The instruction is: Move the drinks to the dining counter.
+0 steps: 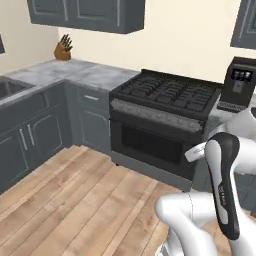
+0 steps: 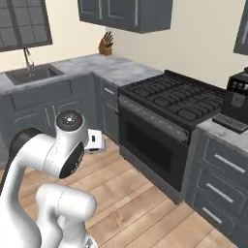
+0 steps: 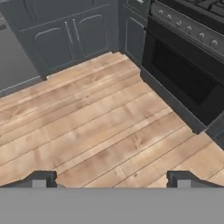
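The drinks and the dining counter are out of view. My gripper (image 3: 111, 179) is open in the hand view. Its two dark fingertips (image 3: 39, 178) stand far apart at the bottom, with nothing between them. It looks down over bare wooden floor (image 3: 96, 127) in front of the oven. The white arm (image 1: 222, 185) is folded low at the lower right of the left base view, and its elbow (image 2: 68, 145) is at the lower left of the right base view.
A black stove with an oven (image 1: 165, 100) stands ahead between grey cabinets. On the worktop to its right is a coffee machine (image 1: 239, 82). A knife block (image 1: 63, 49) sits in the far corner. The sink (image 2: 34, 73) is at the left.
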Controlling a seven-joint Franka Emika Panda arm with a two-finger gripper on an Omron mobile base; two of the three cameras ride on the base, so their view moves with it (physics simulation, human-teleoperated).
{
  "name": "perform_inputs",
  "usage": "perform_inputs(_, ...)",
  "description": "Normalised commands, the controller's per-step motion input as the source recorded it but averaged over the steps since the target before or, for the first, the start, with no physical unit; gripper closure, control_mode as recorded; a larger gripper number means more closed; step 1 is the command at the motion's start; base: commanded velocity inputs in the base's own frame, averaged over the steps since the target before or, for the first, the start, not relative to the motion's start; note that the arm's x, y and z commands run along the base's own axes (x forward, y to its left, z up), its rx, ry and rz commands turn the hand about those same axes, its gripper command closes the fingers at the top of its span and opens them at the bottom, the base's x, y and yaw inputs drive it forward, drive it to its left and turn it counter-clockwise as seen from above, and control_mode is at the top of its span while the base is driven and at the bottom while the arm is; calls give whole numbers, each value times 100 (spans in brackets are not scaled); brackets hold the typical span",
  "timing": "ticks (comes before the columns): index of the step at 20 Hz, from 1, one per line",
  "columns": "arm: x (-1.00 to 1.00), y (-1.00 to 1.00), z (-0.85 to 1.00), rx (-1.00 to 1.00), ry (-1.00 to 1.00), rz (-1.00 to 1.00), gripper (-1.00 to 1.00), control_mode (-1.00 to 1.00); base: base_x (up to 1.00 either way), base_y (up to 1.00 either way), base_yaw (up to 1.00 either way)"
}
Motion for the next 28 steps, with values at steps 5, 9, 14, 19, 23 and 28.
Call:
perform_inputs(5, 0, 0, 0, 0, 0, 0, -100, 100, 0, 0, -100)
perform_inputs(9, 0, 0, 0, 0, 0, 0, -100, 100, 0, 0, -100)
perform_inputs(14, 0, 0, 0, 0, 0, 0, -100, 100, 16, 9, -92)
perform_inputs(19, 0, 0, 0, 0, 0, 0, -100, 100, 48, 74, -47)
perform_inputs(23, 0, 0, 0, 0, 0, 0, -100, 100, 41, 76, -74)
perform_inputs(28, 0, 0, 0, 0, 0, 0, -100, 100, 37, 58, -80)
